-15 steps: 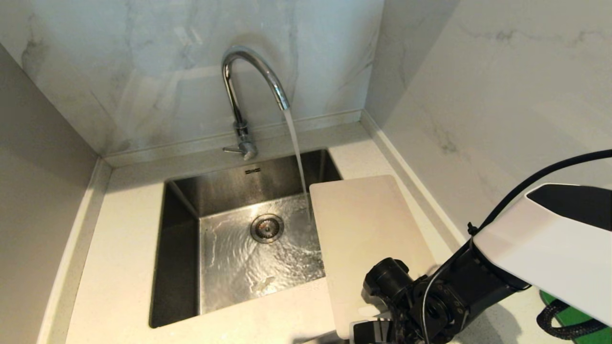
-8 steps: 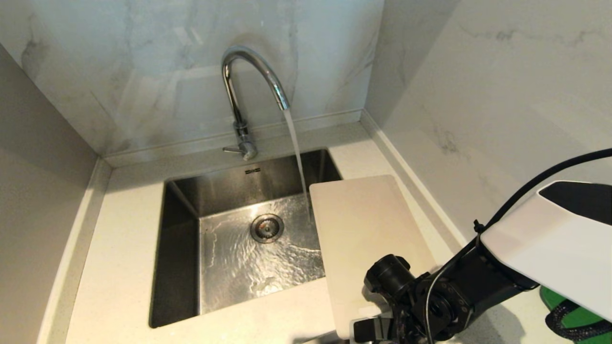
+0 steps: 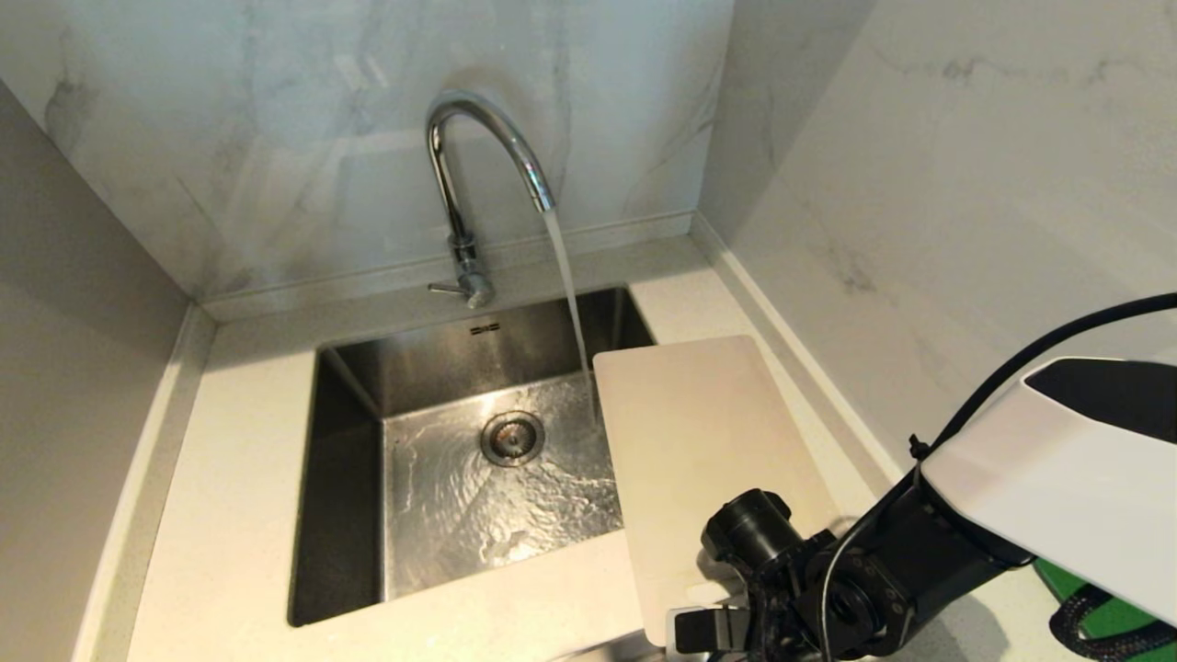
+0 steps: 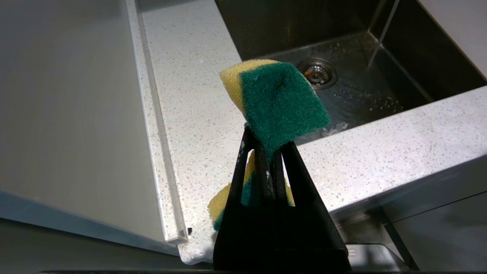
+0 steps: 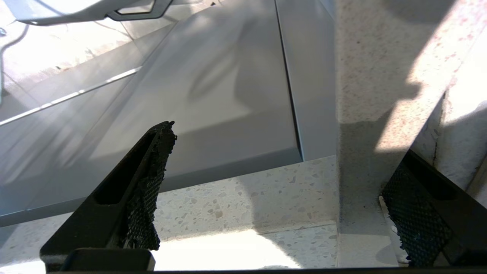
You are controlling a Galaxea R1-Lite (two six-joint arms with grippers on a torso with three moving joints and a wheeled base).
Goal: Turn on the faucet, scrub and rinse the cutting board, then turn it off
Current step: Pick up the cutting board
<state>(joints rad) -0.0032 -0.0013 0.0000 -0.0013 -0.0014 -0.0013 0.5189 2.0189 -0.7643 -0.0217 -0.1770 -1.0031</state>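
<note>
Our right gripper (image 3: 708,630) gapes at the board's (image 3: 699,441) near end beside the sink (image 3: 349,386); our left (image 4: 266,160) clamps a sponge (image 4: 281,102). A shallow bite could drop the board.

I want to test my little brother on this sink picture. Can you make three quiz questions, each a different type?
1. True or false: water is running from the faucet.
2. What is the left gripper holding? A) a cup B) a sponge C) a brush
3. Fill in: the cutting board lies on the counter with one edge over the ____.

Key: 1 true. 2 B; the jaws are shut on it. 3 sink. The right gripper, jaws open, is at the board's near end.
</note>
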